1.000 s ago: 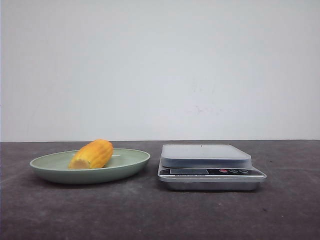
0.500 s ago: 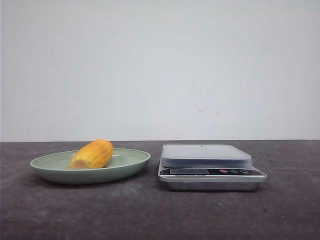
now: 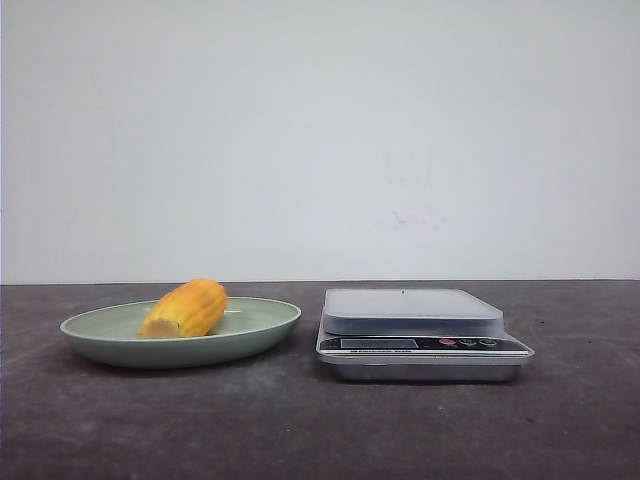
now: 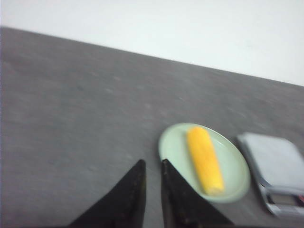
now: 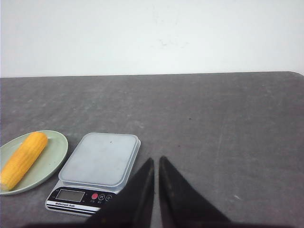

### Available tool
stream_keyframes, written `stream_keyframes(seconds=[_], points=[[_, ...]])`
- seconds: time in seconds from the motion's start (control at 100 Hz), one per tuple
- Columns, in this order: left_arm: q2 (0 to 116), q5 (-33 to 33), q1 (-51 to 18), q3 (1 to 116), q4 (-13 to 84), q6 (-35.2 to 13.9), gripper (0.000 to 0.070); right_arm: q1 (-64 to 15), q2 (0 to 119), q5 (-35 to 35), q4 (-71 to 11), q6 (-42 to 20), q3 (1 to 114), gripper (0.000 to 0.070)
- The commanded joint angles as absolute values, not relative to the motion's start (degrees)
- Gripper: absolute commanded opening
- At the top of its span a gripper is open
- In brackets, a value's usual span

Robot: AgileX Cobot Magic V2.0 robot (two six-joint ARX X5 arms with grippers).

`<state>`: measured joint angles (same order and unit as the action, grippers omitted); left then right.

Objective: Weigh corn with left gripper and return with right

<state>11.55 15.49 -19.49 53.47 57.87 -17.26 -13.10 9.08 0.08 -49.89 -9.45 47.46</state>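
The corn (image 3: 185,308), a stubby yellow-orange cob piece with a paler cut end, lies on a pale green plate (image 3: 270,318) at the left of the table. No gripper shows in the front view. In the left wrist view, which is blurred, my left gripper (image 4: 152,162) hangs above the bare table beside the plate (image 4: 173,142), short of the corn (image 4: 204,159). Its jaws stand almost together and hold nothing. In the right wrist view my right gripper (image 5: 156,159) is shut and empty, beside the scale (image 5: 99,159); the corn (image 5: 23,159) lies farther off.
A silver digital kitchen scale (image 3: 420,330) with a flat grey platform stands right of the plate, its display and buttons facing me. The table is dark grey, with a white wall behind it.
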Motion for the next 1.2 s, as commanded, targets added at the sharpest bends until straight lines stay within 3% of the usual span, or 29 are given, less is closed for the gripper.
stream_keyframes(seconds=[0.0, 0.1, 0.3, 0.63, 0.8, 1.19], points=[[11.42, 16.32, -17.08, 52.49, 54.50, -16.05, 0.0015, -13.21, 9.19, 0.03, -49.17, -10.09, 48.10, 0.0012], [9.82, 15.59, -10.33, 45.93, 44.38, -13.45, 0.0015, -13.21, 9.19, 0.03, -49.17, -10.09, 48.10, 0.0012], [4.29, 5.37, 0.34, 26.46, 25.39, -11.00, 0.0015, -13.26, 9.19, 0.05, -49.17, -10.09, 48.10, 0.0012], [0.19, 2.46, 1.58, 3.44, 5.21, -10.52, 0.0015, -13.26, 9.19, 0.03, -49.17, -10.09, 48.10, 0.0012], [0.19, 2.44, 1.58, 1.43, 5.26, -6.57, 0.0015, -13.26, 9.19, 0.05, -49.17, -10.09, 48.12, 0.0012], [0.19, 2.31, -0.58, 0.78, 10.72, -4.97, 0.0015, -13.26, 9.19, 0.05, -49.17, -10.09, 48.12, 0.0012]])
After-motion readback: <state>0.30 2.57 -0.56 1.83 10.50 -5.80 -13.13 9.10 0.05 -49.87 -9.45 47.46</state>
